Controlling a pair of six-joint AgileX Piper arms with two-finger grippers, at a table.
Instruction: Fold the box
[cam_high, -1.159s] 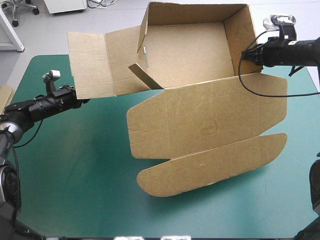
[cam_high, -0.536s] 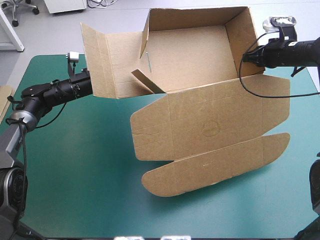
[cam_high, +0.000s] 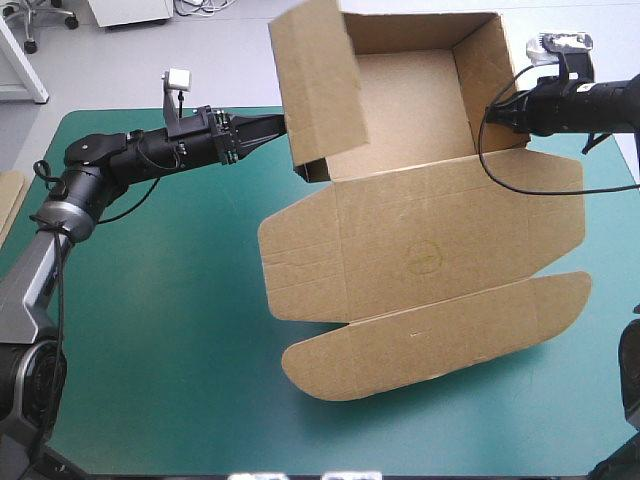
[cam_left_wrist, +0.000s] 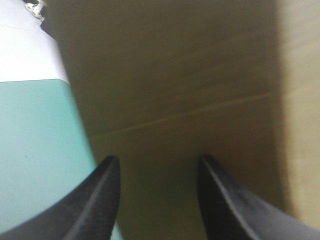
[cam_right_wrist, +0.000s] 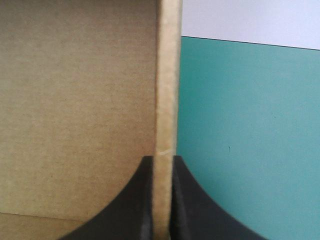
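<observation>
The brown box (cam_high: 420, 250) sits mid-frame on the teal-green table (cam_high: 150, 360), its lid flat toward the lower centre. Farther back, at upper centre, the left claw (cam_left_wrist: 157, 161) stands open, fingers apart against the raised side flap. The right claw (cam_right_wrist: 162, 160) pinches the right wall's edge.

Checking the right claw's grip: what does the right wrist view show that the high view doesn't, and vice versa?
Right wrist only: the box wall's edge clamped in the right claw. High only: the left claw at the upright side flap, and the lid lying flat. Both: brown board over the teal-green table.
</observation>
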